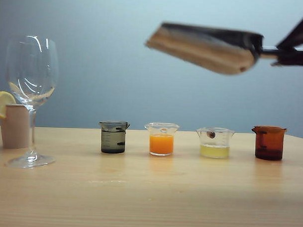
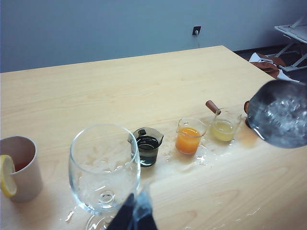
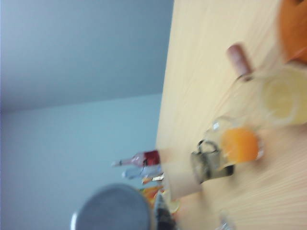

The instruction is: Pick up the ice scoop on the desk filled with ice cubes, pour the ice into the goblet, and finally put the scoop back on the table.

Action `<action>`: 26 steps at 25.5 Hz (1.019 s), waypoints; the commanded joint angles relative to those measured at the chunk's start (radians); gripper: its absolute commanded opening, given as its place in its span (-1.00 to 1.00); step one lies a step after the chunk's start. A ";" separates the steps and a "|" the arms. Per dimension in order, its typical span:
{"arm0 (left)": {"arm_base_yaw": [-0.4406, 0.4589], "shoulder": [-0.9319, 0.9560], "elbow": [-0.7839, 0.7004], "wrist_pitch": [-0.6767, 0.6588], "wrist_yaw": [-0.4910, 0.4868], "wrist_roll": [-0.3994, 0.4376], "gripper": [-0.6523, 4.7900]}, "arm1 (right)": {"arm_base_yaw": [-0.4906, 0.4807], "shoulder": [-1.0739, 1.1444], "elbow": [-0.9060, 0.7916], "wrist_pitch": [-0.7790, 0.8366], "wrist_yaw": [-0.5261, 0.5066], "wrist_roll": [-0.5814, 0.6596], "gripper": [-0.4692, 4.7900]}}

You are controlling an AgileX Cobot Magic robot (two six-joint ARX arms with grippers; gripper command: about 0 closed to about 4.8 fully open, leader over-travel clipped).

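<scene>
The ice scoop (image 1: 206, 48) hangs high in the air over the right half of the table (image 1: 148, 203), held by its thin handle in the right gripper (image 1: 288, 53), whose dark fingers are clenched on that handle at the right edge of the exterior view. The scoop's long axis runs nearly level, handle to the right and open mouth to the left, with the mouth end slightly higher than the handle end, so nothing is spilling. The left wrist view looks into the bowl and shows ice cubes (image 2: 280, 117) glinting inside it. The goblet (image 1: 31, 89) stands upright far to the left, well apart from the scoop, with a row of 4 small beakers between them on the table: a dark one (image 1: 113, 137), an orange one (image 1: 161, 139), a pale yellow one (image 1: 214, 143) and a brown one (image 1: 269, 143). A beige cup (image 1: 15, 126) with a lemon slice sits just behind the goblet. So the pour depends on 1 thing: the scoop's mouth already points toward the goblet, but it must travel leftward along its own axis, above the beakers, until its lip is over the rim. The left gripper (image 2: 135, 216) is held high, above the goblet, and only its dark tips show, shut on nothing. The left arm is much nearer the glass but is not steadying it. Water glints on the table around the goblet's foot and the beakers.
</scene>
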 commanded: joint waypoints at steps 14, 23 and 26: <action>-0.005 -0.001 0.006 -0.011 -0.061 0.000 -0.78 | 0.118 0.075 0.241 -0.080 0.083 0.022 -0.84; -0.005 -0.001 0.006 -0.011 -0.058 0.000 -0.78 | 0.198 0.166 0.338 -0.102 0.105 0.023 -0.84; -0.005 -0.001 0.006 -0.011 -0.058 0.000 -0.78 | 0.233 0.195 0.377 -0.117 0.136 0.023 -0.84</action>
